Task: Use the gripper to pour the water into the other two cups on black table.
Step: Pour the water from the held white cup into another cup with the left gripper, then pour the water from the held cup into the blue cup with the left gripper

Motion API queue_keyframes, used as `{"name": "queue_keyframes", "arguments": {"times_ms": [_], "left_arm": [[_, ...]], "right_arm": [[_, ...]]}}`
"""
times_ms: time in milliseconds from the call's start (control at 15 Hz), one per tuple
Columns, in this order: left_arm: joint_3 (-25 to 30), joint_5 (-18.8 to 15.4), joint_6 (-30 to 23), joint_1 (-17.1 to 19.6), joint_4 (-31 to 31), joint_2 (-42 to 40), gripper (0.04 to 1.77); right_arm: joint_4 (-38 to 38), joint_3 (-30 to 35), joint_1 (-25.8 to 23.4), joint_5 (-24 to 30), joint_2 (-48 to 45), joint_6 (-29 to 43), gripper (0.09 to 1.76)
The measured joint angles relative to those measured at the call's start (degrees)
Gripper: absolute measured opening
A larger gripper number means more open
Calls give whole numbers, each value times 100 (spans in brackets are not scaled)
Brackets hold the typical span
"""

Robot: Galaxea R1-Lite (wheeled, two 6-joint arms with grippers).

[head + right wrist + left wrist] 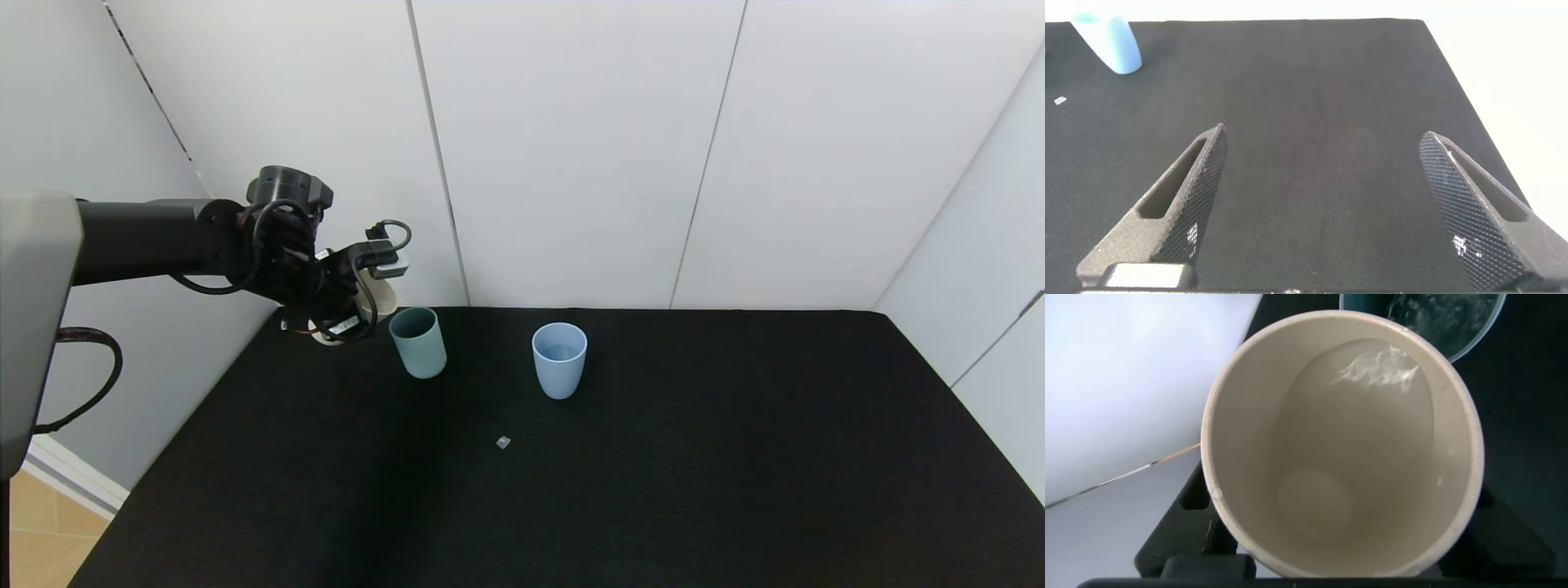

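My left gripper [359, 306] is shut on a cream-white cup [382, 300] and holds it tilted above the back left of the black table [653, 490], its mouth toward the teal-green cup [418, 341]. In the left wrist view the cream cup [1343, 445] fills the frame, with water [1376, 367] pooled at its lip beside the teal cup's rim [1437, 322], which holds rippling water. The light blue cup [559, 359] stands upright to the right, and shows far off in the right wrist view [1109, 42]. My right gripper [1323, 192] is open and empty over bare table.
A small pale scrap [503, 443] lies on the table in front of the two cups. White wall panels [571, 147] close the back and right sides. The table's left edge drops to a wooden floor [41, 539].
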Motion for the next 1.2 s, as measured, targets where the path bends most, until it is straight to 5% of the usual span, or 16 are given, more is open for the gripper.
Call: {"name": "queue_keyframes", "arguments": {"times_ms": [467,1200], "left_arm": [[-41,-1092,-1089,-77,544,-330,126],[-612,-1164,-2249,-1496,533,-328,126]], "right_arm": [[-4,0,-2,2,0,-2,171],[0,0,0,0,0,0,171]]}}
